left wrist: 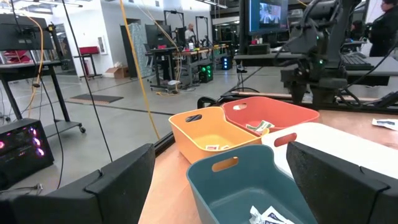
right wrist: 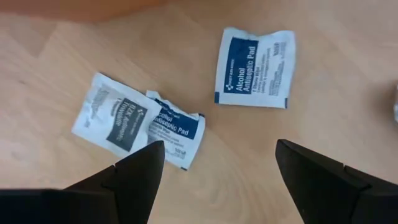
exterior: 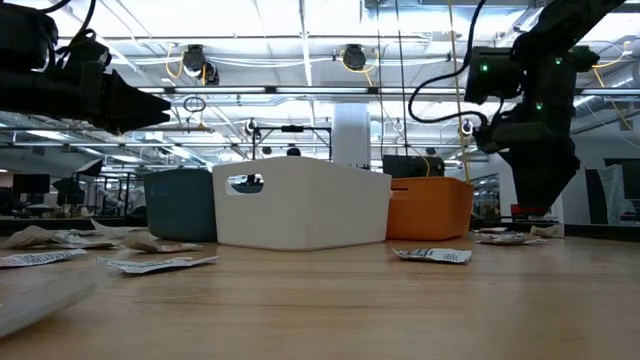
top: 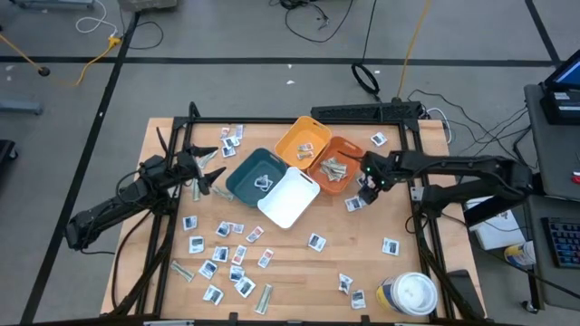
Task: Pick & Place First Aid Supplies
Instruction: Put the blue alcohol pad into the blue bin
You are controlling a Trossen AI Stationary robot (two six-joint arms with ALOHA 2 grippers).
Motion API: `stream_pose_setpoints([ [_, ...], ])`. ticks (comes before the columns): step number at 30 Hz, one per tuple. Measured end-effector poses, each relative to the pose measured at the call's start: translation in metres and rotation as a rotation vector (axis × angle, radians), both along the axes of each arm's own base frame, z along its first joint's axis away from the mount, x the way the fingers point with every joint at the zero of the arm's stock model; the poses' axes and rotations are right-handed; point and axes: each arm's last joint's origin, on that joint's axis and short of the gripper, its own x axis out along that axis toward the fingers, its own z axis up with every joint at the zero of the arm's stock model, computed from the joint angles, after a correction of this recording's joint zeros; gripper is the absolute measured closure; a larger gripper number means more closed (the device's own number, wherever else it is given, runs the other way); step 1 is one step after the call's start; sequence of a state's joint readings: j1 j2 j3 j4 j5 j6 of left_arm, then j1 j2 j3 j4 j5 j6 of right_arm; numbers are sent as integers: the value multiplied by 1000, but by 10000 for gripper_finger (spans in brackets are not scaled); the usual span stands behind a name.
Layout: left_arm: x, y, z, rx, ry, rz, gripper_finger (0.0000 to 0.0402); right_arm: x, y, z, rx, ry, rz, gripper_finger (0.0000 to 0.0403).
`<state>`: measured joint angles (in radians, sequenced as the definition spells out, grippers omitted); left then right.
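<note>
Many small white packets [top: 222, 252] and grey-green strips [top: 264, 297] lie flat on the wooden table. My right gripper [top: 367, 186] hangs open just right of the orange bin [top: 337, 165], pointing down. Below it lie three packets: one marked alcohol pad [right wrist: 256, 68], one overlapping pair [right wrist: 140, 121]. Its fingers [right wrist: 134, 168] stand above them and touch nothing. My left gripper [top: 208, 172] is open and held level above the table, left of the teal bin [top: 254, 177]. In the left wrist view it [left wrist: 221, 149] faces that teal bin [left wrist: 249, 180].
Teal, white [top: 290, 196], yellow [top: 304, 142] and orange bins cluster at the table's middle. The orange bin holds grey-green strips, the yellow bin [left wrist: 211, 134] and the teal bin a few packets. A round white-lidded tub [top: 410, 294] stands at the near right corner. Bare wood lies between the packet groups.
</note>
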<state>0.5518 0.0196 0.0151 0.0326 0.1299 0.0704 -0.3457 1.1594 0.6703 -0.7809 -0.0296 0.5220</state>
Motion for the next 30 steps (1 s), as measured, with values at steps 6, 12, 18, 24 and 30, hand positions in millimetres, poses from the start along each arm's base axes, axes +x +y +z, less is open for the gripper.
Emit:
stream_pose_setpoints([
  [6, 0, 0, 0, 0, 0, 0, 34, 6, 4, -15, 4, 32, 32, 119],
  [12, 0, 0, 0, 0, -1, 0, 34, 11, 4, -27, -24, 97, 47, 131],
  [18, 0, 0, 0, 0, 0, 0, 34, 18, 11, -36, -8, 139, 75, 138],
  [24, 0, 0, 0, 0, 0, 0, 34, 19, 15, -39, -15, 168, 27, 165],
  [30, 0, 0, 0, 1, -1, 0, 34, 18, 16, -40, 24, 160, -41, 275],
])
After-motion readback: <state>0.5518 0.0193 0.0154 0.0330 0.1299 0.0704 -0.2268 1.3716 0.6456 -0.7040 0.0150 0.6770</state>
